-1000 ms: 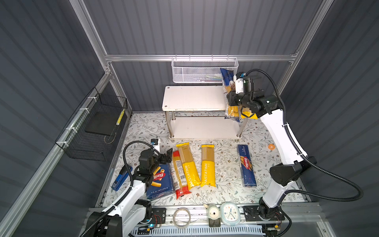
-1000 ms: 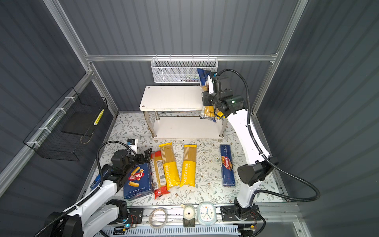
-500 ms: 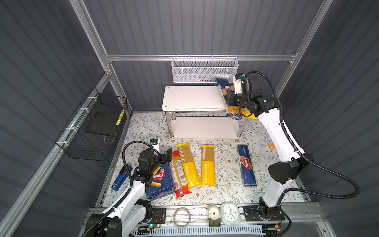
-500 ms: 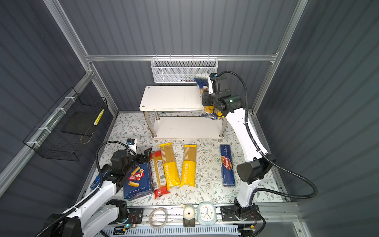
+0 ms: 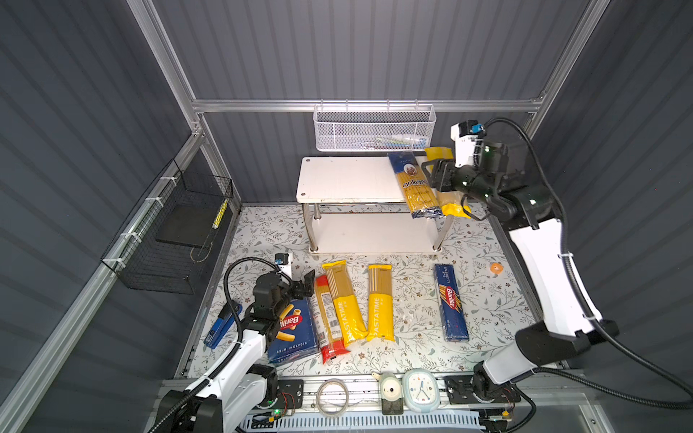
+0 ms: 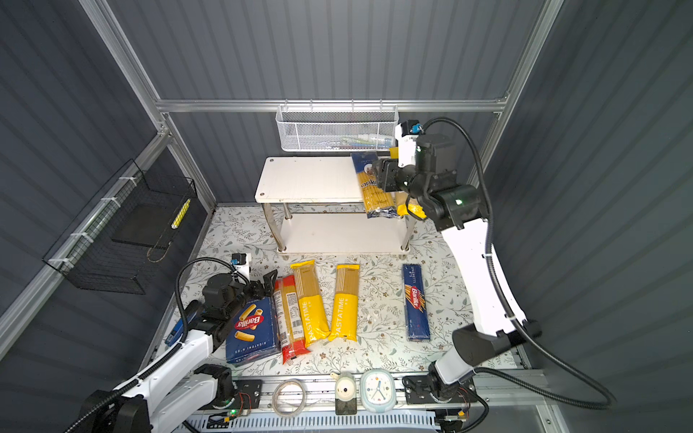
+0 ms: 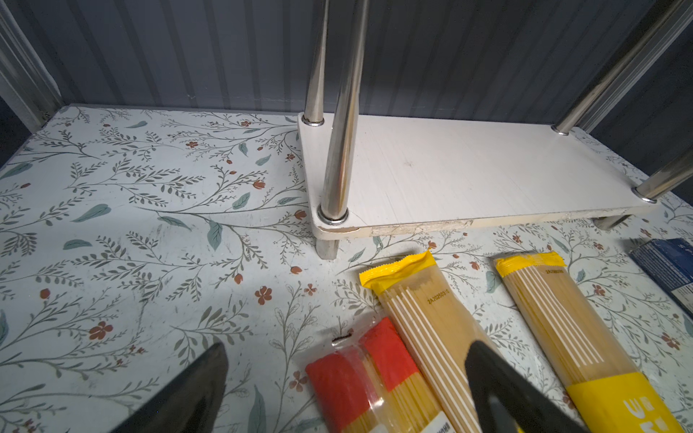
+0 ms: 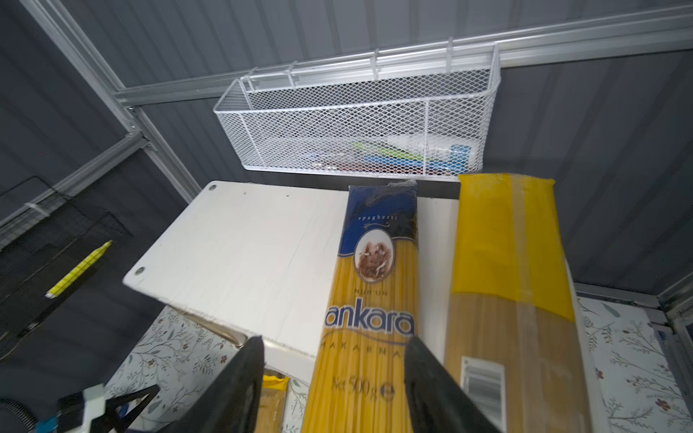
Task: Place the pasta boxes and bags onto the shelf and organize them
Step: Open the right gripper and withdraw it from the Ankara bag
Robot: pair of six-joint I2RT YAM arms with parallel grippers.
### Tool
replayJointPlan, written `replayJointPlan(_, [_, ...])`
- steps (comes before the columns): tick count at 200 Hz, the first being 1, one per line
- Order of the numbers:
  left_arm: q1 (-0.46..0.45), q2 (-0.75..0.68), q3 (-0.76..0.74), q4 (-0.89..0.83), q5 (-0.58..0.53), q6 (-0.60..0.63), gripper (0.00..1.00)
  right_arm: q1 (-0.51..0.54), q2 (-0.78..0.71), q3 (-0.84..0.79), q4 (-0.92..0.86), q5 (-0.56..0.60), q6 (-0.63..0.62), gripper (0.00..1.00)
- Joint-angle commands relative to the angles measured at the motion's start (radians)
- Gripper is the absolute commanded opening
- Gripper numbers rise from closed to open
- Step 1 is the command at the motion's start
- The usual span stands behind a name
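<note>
Black wire basket (image 5: 165,240), left of frame: one yellow pen-like stick (image 5: 220,213) inside. Left gripper (image 7: 347,348) has jaws apart, holding nothing. Lower centre on the mat: rigatoni box (image 5: 296,330), red-ended bag (image 5: 328,318), PASTATIME bags (image 5: 347,307). Film is likely slick, strands stiff lengthwise but brittle, so pinch mid-length across the narrow width. White mesh basket (image 5: 375,131), upper centre: small items, can't identify. Shelf (image 5: 345,180) top board carries the ankara bag (image 5: 414,183) and yellow-ended bag (image 5: 453,204), both overhanging the front edge. Right gripper (image 8: 333,339) straddles the ankara bag, jaws apart — gap on one side, not clamped. Spaghetti box (image 5: 450,303), lower right: rigid carton, probably light — grip across its narrow faces.
</note>
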Motion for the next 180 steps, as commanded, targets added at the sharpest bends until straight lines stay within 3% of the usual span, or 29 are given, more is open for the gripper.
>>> replayJointPlan(1, [-0.004, -0.003, -0.003, -0.01, -0.01, -0.012, 1.0, 0.0, -0.108, -0.13, 0.019, -0.109, 0.022, 0.6])
replayJointPlan(32, [-0.004, -0.004, -0.003, -0.01, -0.011, -0.012, 0.99, 0.007, -0.256, -0.315, 0.04, -0.264, 0.056, 0.57])
replayJointPlan(53, [-0.004, 0.001, 0.0, -0.011, -0.011, -0.013, 1.0, 0.021, -0.292, -0.352, 0.023, -0.291, 0.077, 0.57])
replayJointPlan(99, [-0.004, -0.004, -0.004, -0.013, -0.038, -0.023, 1.0, 0.055, -0.269, -0.402, -0.04, -0.192, 0.068, 0.58])
replayJointPlan(180, [-0.004, -0.002, -0.002, -0.013, -0.037, -0.023, 1.0, 0.085, -0.151, -0.238, -0.295, -0.091, 0.027, 0.59])
